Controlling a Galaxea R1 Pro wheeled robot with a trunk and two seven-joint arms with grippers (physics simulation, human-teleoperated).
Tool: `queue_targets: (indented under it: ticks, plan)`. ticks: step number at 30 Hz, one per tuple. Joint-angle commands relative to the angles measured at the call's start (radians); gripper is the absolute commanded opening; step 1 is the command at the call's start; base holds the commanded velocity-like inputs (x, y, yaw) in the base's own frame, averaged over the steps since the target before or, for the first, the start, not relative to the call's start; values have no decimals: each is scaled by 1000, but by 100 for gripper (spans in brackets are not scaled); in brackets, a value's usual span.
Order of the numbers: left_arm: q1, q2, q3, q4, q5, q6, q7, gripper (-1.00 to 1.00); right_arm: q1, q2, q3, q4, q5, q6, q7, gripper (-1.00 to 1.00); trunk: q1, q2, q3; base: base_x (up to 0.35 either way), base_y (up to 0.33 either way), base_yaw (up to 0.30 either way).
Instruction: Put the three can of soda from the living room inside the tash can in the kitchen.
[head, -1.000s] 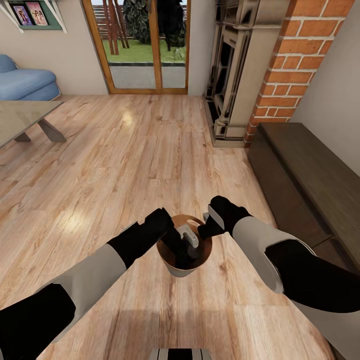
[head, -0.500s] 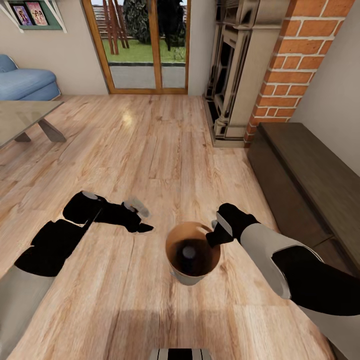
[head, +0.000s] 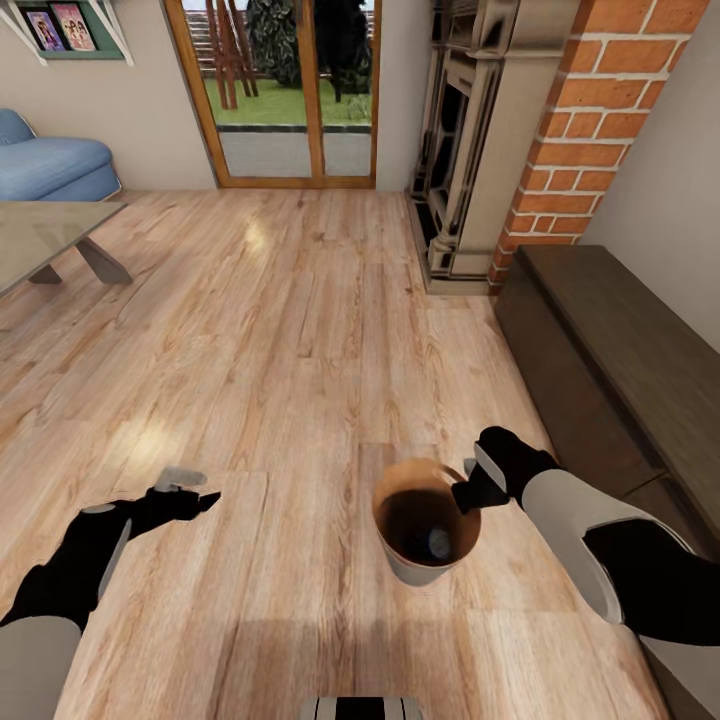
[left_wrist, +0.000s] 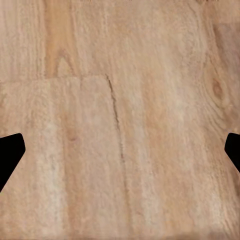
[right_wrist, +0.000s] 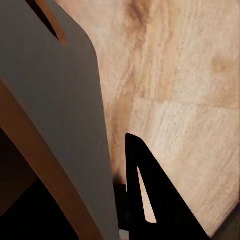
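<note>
Living room floor (head: 300, 330) | right gripper (head: 470, 492) clamps tash can (head: 405, 568) rim | left gripper (head: 190, 490) apart

Sofa (head: 50, 160) cut off by the left edge, glass desk (head: 40, 235) likewise, dim grey-topped shape deep inside bin (head: 420, 495) too dark to identify, right tool (head: 468, 492) fingertips hidden behind its rim.

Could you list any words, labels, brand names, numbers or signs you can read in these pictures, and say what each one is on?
None can be read.
The framed pictures on the wall shelf show coloured images; any text there is too small and blurred to tell.
The can lying inside the trash can shows a grey end, with no label visible.
The fireplace carries no lettering.
</note>
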Motion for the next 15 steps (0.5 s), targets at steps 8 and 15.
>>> queue_targets:
  ticks: [8,15]
  plan:
    - [2,-13,29,60,46,-57,32,100,58,-7,3,-12,-4,-116,7,-100,0,0,0,0,0,0]
    - [23,-48,32,64,49,-103,41,100,97,-4,3,-11,-4,-212,6,-100,0,0,0,0,0,0]
